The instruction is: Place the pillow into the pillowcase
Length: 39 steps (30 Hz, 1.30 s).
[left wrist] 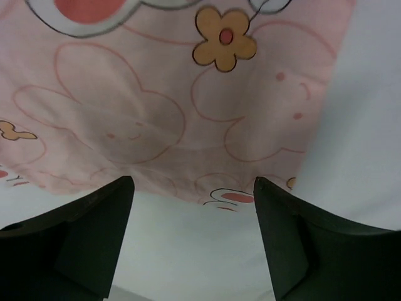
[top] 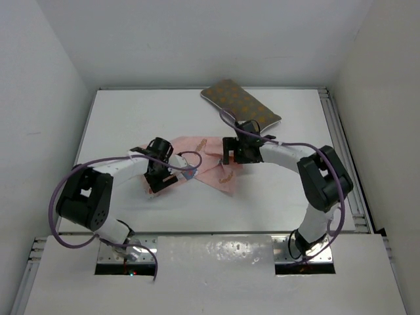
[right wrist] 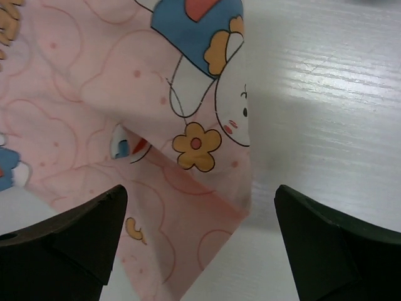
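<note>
Early step: poised over pillowcase (top: pixel 210 161) on mid table (top: pixel 125 125), left gripper (left wrist: pixel 191 188) and right gripper (right wrist: pixel 200 194) both spread apart, clamping nothing. Pillow (top: pixel 240 105) lying close behind the pillowcase, right of centre, not inserted. Next calls for pinching what is probably the open hem, one layer only.

Pink bunny-printed pillowcase (top: pixel 211 163); olive-brown pillow (top: pixel 239 104), seemingly orange-flecked.

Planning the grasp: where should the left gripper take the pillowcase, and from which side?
Probably its edge nearest the left gripper, approached head-on and low. The pillowcase lies rumpled and partly folded on the table, and that edge offers the open jaws a pinch.
</note>
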{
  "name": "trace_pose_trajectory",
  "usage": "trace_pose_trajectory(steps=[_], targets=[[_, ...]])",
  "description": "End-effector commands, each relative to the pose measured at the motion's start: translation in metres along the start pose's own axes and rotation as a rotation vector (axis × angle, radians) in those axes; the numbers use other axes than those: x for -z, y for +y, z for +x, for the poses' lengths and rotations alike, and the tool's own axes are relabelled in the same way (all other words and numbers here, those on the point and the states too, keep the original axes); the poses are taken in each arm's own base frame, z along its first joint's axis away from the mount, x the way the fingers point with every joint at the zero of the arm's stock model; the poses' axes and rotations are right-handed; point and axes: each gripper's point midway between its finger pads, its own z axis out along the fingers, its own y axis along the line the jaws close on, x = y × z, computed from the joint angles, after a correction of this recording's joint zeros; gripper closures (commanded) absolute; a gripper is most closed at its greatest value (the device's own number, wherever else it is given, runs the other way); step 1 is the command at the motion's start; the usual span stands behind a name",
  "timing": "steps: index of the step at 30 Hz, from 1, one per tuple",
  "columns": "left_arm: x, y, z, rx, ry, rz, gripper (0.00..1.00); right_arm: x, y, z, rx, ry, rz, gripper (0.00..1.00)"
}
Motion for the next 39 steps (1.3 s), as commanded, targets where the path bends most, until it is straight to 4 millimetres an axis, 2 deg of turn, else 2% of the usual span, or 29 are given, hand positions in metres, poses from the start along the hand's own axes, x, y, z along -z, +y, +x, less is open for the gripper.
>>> trace_pose_trajectory(steps=[1,2,3,5,7,8,10,11,12,13,14,15,18,19,20,21,22,23,24,25,26,27,28,29,31,33,34,36,39], targets=[[-0.005,0.024,0.002,-0.006,0.047,-0.195,0.26,-0.007,-0.007,-0.003,0.004,-0.039,0.1,0.01],[-0.008,0.021,0.004,-0.012,0.053,-0.191,0.3,-0.011,-0.008,-0.005,-0.006,-0.036,0.117,0.01],[-0.013,0.014,0.006,-0.01,0.06,-0.17,0.39,-0.022,-0.013,0.001,-0.017,-0.008,0.141,0.01],[-0.016,0.006,0.006,0.004,0.051,-0.132,0.41,-0.03,-0.02,-0.005,-0.057,0.006,0.168,0.03],[-0.015,-0.001,-0.003,0.028,0.007,-0.08,0.42,-0.039,-0.027,-0.01,-0.087,0.011,0.19,0.08],[-0.014,-0.005,-0.004,0.033,-0.004,-0.066,0.45,-0.041,-0.028,-0.012,-0.096,0.007,0.18,0.16],[-0.017,-0.008,-0.008,0.054,-0.03,-0.053,0.65,-0.042,-0.027,-0.019,-0.105,-0.015,0.15,0.34],[-0.02,-0.009,-0.007,0.067,-0.032,-0.056,0.87,-0.041,-0.026,-0.02,-0.1,-0.02,0.147,0.52],[-0.021,-0.007,-0.005,0.08,-0.023,-0.074,1.0,-0.038,-0.026,-0.024,-0.086,-0.032,0.146,0.63],[-0.021,-0.004,-0.007,0.093,-0.029,-0.087,1.0,-0.036,-0.028,-0.026,-0.082,-0.037,0.151,0.74],[-0.02,0.0,-0.008,0.115,-0.028,-0.093,1.0,-0.033,-0.029,-0.029,-0.073,-0.045,0.156,0.91],[-0.016,0.005,-0.01,0.129,-0.033,-0.101,1.0,-0.026,-0.027,-0.037,-0.06,-0.064,0.149,0.98],[0.019,0.053,-0.025,0.227,-0.112,-0.197,1.0,-0.007,-0.033,-0.051,-0.023,-0.093,0.158,1.0],[0.046,0.08,-0.038,0.254,-0.175,-0.264,1.0,0.01,-0.03,-0.066,-0.022,-0.149,0.144,1.0],[0.06,0.099,-0.036,0.287,-0.198,-0.302,1.0,0.018,-0.032,-0.074,-0.022,-0.179,0.139,1.0],[0.072,0.11,-0.038,0.291,-0.215,-0.324,1.0,0.028,-0.034,-0.083,-0.014,-0.21,0.124,1.0],[0.077,0.111,-0.036,0.275,-0.193,-0.303,1.0,0.043,-0.029,-0.098,-0.014,-0.266,0.094,1.0],[0.089,0.117,-0.046,0.199,-0.209,-0.3,1.0,0.051,-0.027,-0.105,-0.008,-0.292,0.077,1.0],[0.087,0.105,-0.043,0.154,-0.175,-0.256,0.92,0.056,-0.024,-0.11,-0.003,-0.308,0.051,1.0],[0.083,0.095,-0.046,0.112,-0.163,-0.228,0.8,0.059,-0.022,-0.114,-0.005,-0.324,0.039,1.0],[0.07,0.064,-0.05,0.019,-0.148,-0.145,0.59,0.059,-0.019,-0.114,-0.006,-0.327,0.027,1.0],[0.062,0.045,-0.05,-0.023,-0.136,-0.092,0.5,0.056,-0.011,-0.11,-0.005,-0.309,-0.002,1.0],[0.056,0.025,-0.041,-0.062,-0.095,-0.037,0.44,0.053,-0.008,-0.105,-0.005,-0.287,-0.011,1.0],[0.042,-0.013,-0.034,-0.142,-0.071,0.068,0.37,0.046,-0.007,-0.097,-0.008,-0.254,-0.009,1.0],[0.038,-0.037,-0.019,-0.193,-0.042,0.112,0.28,0.039,-0.004,-0.086,-0.013,-0.203,-0.002,1.0],[0.03,-0.054,-0.002,-0.215,-0.019,0.144,0.21,0.036,-0.003,-0.078,-0.023,-0.185,-0.004,1.0],[0.031,-0.056,-0.009,-0.223,-0.059,0.13,0.1,0.035,-0.001,-0.079,-0.022,-0.199,-0.017,1.0],[0.03,-0.057,-0.026,-0.217,-0.113,0.118,0.0,0.032,0.002,-0.072,-0.019,-0.191,-0.024,1.0],[0.026,-0.056,-0.054,-0.188,-0.161,0.089,0.0,0.03,0.006,-0.071,-0.01,-0.175,-0.029,1.0]])
